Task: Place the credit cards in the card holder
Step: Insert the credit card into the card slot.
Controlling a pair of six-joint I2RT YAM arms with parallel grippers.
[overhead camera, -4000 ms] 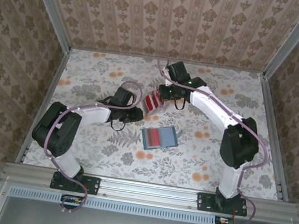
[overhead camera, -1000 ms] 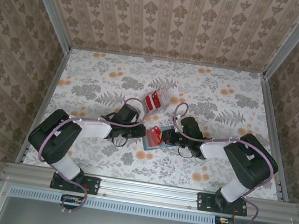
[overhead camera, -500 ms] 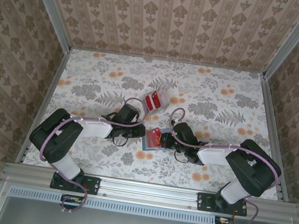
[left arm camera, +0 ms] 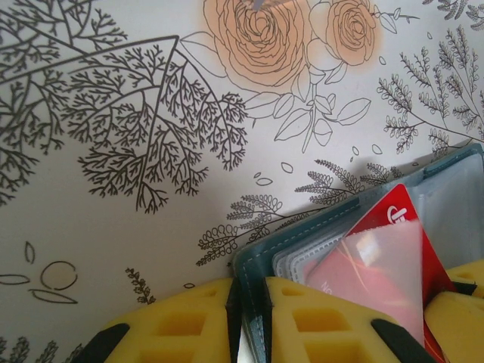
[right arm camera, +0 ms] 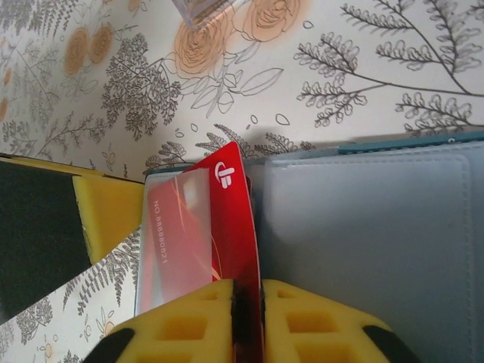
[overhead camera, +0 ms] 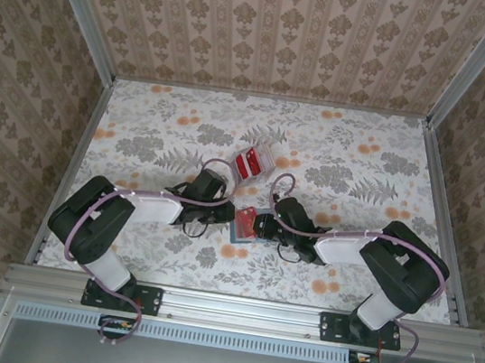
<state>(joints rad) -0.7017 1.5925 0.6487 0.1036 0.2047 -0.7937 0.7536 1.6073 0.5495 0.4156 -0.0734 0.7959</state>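
Right wrist view showed the card [right arm camera: 238,227] standing between the right fingers [right arm camera: 223,310], its long axis running straight away from them and its left face partly under a clear pocket of the holder [right arm camera: 363,242]. Those fingers sat narrow on either side; whether they pressed it I could not tell. The left fingers [left arm camera: 212,318] were still part open around the holder's teal edge from the opposite side. The holder lay mid-desk [overhead camera: 160,124]. I judged the right arm better aligned to push the card in lengthwise.
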